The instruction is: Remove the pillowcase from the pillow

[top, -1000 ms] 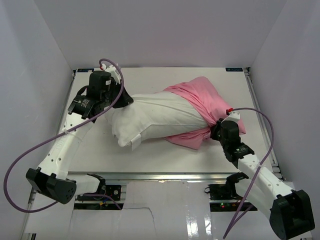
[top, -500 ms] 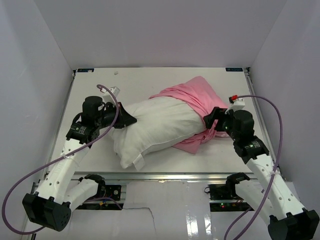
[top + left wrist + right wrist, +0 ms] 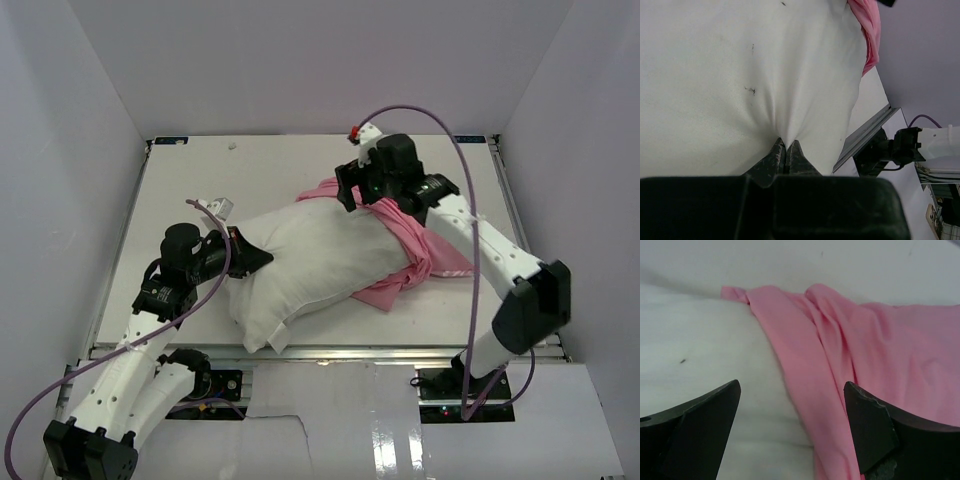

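Note:
The off-white pillow (image 3: 310, 262) lies across the middle of the table, its left two thirds bare. The pink pillowcase (image 3: 425, 240) still covers its right end, bunched in folds. My left gripper (image 3: 256, 256) is at the pillow's left end, shut on a pinch of pillow fabric (image 3: 786, 146); the pillow (image 3: 740, 65) fills that view, with the pillowcase (image 3: 867, 25) at its top. My right gripper (image 3: 352, 192) hangs open over the pillowcase's far rim. In the right wrist view it (image 3: 791, 390) straddles the line between pillow (image 3: 700, 340) and pillowcase (image 3: 880, 355), holding nothing.
The white table (image 3: 200, 180) is boxed in by pale walls on the left, back and right. A metal rail (image 3: 330, 350) runs along the near edge. Purple cables loop from both arms (image 3: 420, 115).
My right gripper let go of the pillowcase's near right end, opened, and swung to the far side above the pillowcase rim. The left arm drew the pillow slightly toward the near left.

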`<action>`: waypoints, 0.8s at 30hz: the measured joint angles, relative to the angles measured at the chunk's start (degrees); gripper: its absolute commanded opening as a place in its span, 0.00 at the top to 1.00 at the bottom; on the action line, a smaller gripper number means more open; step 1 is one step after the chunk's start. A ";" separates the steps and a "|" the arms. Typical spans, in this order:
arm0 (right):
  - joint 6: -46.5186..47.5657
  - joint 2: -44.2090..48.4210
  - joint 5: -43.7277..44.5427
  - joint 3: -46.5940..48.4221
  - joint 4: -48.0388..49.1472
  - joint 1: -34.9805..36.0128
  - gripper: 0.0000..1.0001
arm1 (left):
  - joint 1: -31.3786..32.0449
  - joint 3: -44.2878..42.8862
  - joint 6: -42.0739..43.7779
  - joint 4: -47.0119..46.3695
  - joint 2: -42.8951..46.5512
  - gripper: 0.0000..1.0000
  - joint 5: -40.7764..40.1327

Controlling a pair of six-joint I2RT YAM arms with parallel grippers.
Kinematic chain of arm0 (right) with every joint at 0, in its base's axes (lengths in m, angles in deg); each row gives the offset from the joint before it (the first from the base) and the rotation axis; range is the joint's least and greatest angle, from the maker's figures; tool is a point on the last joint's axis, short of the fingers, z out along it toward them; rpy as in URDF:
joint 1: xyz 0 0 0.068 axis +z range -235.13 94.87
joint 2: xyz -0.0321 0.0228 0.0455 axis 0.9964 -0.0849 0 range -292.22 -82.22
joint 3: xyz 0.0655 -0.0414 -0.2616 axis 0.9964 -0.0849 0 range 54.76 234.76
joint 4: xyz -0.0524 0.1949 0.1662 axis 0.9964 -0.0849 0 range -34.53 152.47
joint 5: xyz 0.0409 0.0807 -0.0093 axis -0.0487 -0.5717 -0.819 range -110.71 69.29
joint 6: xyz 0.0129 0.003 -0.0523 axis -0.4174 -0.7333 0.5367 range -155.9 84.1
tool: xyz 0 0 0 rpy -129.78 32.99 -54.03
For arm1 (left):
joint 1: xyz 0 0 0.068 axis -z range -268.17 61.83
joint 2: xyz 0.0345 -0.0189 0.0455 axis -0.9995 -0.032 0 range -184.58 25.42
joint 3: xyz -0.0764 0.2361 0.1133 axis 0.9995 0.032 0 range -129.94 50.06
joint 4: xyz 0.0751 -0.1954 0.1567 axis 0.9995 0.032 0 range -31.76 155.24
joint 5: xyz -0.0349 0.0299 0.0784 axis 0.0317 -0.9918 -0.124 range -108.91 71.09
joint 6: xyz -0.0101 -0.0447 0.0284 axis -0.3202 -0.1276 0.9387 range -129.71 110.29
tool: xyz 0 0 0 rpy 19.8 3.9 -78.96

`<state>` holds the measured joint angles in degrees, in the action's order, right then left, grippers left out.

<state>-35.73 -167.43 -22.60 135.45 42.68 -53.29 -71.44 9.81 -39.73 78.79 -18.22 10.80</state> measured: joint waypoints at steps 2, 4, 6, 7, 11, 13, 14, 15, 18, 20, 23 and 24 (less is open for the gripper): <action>2.34 -7.15 0.22 3.41 -2.69 1.66 0.11 | 0.00 0.48 -0.02 -0.15 0.63 1.00 0.00; 4.17 -14.14 0.37 7.56 -6.23 2.38 0.11 | 0.07 0.50 0.02 -0.46 0.72 1.00 -0.02; 5.35 -20.17 0.57 11.54 -8.92 2.38 0.12 | 0.20 0.50 0.31 -0.61 0.72 1.00 -0.33; 5.79 -22.47 1.01 13.16 -9.75 2.36 0.13 | 0.26 0.50 0.59 -0.61 0.68 1.00 -0.70; 6.14 -26.51 4.72 17.22 -11.26 2.62 0.35 | 0.26 0.31 1.38 0.26 0.46 1.00 -2.99; 5.86 -27.78 7.17 19.50 -11.98 2.16 0.41 | 0.28 -0.31 1.49 1.31 0.68 1.00 -4.33; 5.42 -28.89 8.33 21.14 -12.39 1.44 0.44 | 0.33 -1.01 1.49 2.32 0.87 1.00 -5.14; 4.98 -29.94 9.31 22.60 -12.57 0.57 0.52 | 0.39 -1.95 1.49 3.45 1.14 1.00 -5.95; 4.04 -32.30 12.28 24.50 -12.02 -3.28 0.62 | 0.61 -6.03 1.57 7.37 2.93 1.00 -8.96; 3.37 -32.65 13.94 24.26 -11.80 -5.77 0.72 | 0.76 -9.14 1.64 9.57 4.83 1.00 -11.41; 2.03 -31.93 16.22 22.71 -10.88 -7.87 0.82 | 0.76 -12.90 1.70 13.40 7.78 1.00 -15.17; 1.57 -31.69 16.81 22.03 -10.34 -8.15 0.83 | 0.81 -14.14 1.70 14.86 8.74 1.00 -16.46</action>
<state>-34.16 -199.12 -5.79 157.48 32.34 -61.45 -70.63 -4.33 -38.03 93.66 -9.47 -5.65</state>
